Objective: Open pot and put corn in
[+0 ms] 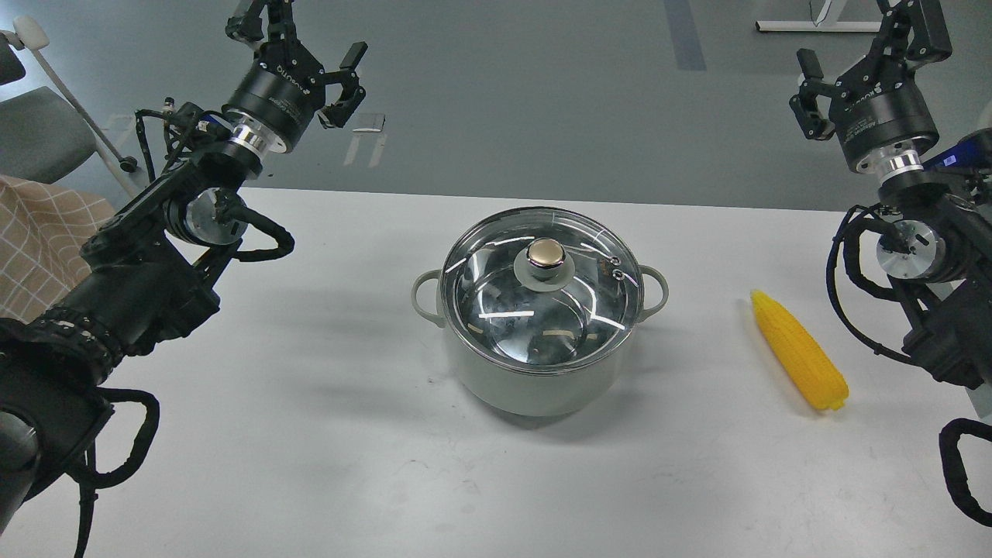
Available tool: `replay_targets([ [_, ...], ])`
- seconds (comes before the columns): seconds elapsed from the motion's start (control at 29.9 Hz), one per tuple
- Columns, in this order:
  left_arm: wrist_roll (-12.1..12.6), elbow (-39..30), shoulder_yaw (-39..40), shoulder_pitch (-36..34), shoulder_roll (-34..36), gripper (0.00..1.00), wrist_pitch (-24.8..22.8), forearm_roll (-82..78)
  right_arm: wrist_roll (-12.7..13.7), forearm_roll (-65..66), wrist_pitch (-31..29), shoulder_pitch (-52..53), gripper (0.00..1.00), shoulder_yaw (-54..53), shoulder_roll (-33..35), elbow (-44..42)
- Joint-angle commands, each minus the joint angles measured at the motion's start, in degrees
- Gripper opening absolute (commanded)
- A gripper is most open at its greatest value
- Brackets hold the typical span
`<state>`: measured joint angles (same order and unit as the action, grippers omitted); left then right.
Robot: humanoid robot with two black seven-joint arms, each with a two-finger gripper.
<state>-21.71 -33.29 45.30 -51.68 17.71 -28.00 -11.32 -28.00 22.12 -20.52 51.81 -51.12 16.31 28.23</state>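
Observation:
The pale grey-green pot (pixel 535 384) stands at the middle of the white table, closed by a round glass lid (pixel 496 310) with a gold knob (pixel 545 253). The yellow corn (pixel 800 359) lies on the table to the pot's right, pointed end away from me. My left gripper (pixel 298 35) is open and empty, raised beyond the table's far left edge. My right gripper (pixel 868 46) is open and empty, raised at the far right, well above and behind the corn.
The white table (pixel 310 434) ends at a far edge behind the pot; grey floor lies beyond. A grey chair (pixel 39 132) and a checked beige cloth (pixel 39 240) are at the left.

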Motion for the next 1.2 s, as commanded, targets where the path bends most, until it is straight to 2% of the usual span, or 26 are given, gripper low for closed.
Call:
replay_targets([
  [0.0, -0.3, 0.1, 0.1, 0.2, -0.5, 0.98, 0.0, 0.0, 0.0, -0.2, 0.0, 1.1, 1.0, 0.5, -0.3, -1.4],
  [0.2, -0.1, -2.7, 0.1, 1.7, -0.7, 0.98, 0.8, 0.0, 0.0, -0.2, 0.1, 1.5, 1.0, 0.6, -1.2, -1.5],
  [0.53, -0.4, -3.1, -0.9, 1.7, -0.6, 0.98, 3.6, -0.4, 0.0, -0.3, 1.0, 1.0, 1.0, 0.6, -1.3, -1.5],
  [1.1, -0.4, -3.4, -0.9, 1.5, -1.8, 0.98, 3.8, -1.1, 0.0, -0.2, 1.0, 0.1, 1.0, 0.7, -2.2, -1.5],
  [1.17, -0.6, -5.2, -1.0, 1.0, -0.7, 0.98, 3.6, -1.6, 0.0, -0.3, 1.1, -0.3, 1.0, 0.7, -2.3, -1.4],
])
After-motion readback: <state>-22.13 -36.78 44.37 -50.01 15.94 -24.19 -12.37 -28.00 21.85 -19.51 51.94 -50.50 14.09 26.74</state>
